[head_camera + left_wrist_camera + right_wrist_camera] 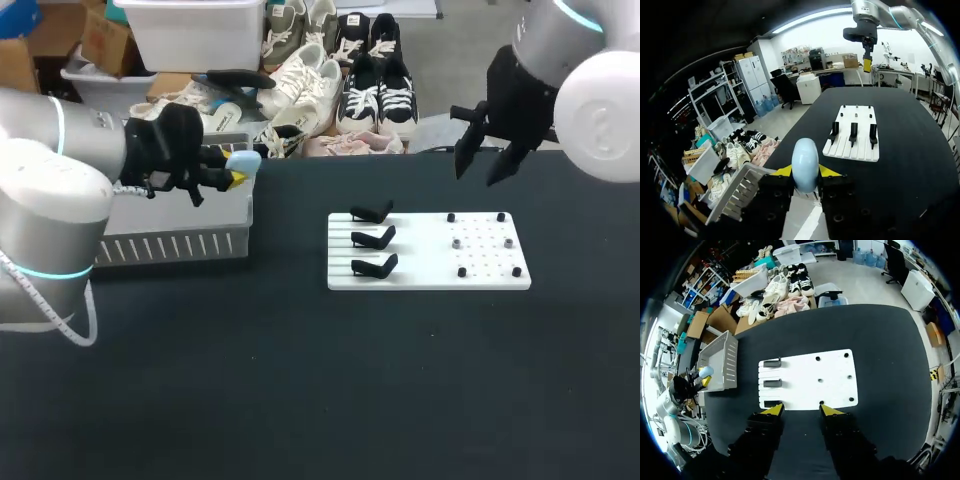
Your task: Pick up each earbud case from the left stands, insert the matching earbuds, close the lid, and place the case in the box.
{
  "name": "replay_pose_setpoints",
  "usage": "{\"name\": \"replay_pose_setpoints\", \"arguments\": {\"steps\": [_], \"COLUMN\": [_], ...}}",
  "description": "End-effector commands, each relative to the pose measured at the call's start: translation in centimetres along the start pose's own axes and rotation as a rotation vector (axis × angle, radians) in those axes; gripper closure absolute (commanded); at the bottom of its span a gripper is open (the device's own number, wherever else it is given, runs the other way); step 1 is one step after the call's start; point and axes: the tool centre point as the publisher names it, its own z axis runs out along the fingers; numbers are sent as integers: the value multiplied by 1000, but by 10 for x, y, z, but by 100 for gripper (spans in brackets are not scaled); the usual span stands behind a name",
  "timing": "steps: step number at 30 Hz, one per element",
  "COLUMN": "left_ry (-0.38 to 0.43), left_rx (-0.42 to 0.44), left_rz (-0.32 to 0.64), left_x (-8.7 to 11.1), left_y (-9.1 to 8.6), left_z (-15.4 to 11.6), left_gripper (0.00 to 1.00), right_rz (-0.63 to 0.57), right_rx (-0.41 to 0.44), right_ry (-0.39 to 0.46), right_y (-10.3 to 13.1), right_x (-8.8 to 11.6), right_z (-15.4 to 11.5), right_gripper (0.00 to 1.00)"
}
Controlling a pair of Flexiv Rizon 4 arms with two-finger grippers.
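Step in hand: placing the case in the box.
Left claw (805,173): clamped on the pale blue case (805,162), lid apparently closed, held above the rim of the grey box (180,241).
Right claw (799,410): fingers apart, empty, hovering over the white board (485,268).
Next move: carry the case fully over the box's inside, lower, release.
Count, cases: one.
Count, stands (373,238): three, all bare.
Count, boxes: one.
Surface (300,380): carries board and box.

1 pale blue earbud case (243,160), 3 black stands (373,238), 1 white board (420,276), 1 grey box (170,245), 4 black pegs (451,217), 2 grey pegs (456,243).
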Motion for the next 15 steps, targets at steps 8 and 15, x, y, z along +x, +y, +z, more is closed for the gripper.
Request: {"name": "replay_pose_setpoints", "arguments": {"steps": [8,15], "left_ry": [132,185], "left_rx": [51,95], "left_rz": [-69,-138], "left_x": [58,83], "left_y": [33,49], "left_z": [2,19], "left_gripper": [100,100], "right_rz": [61,88], "right_rx": [30,47], "right_ry": [-64,-62], "right_y": [-1,-1], "right_x": [24,32], "right_z": [-1,-2], "right_gripper": [58,57]}}
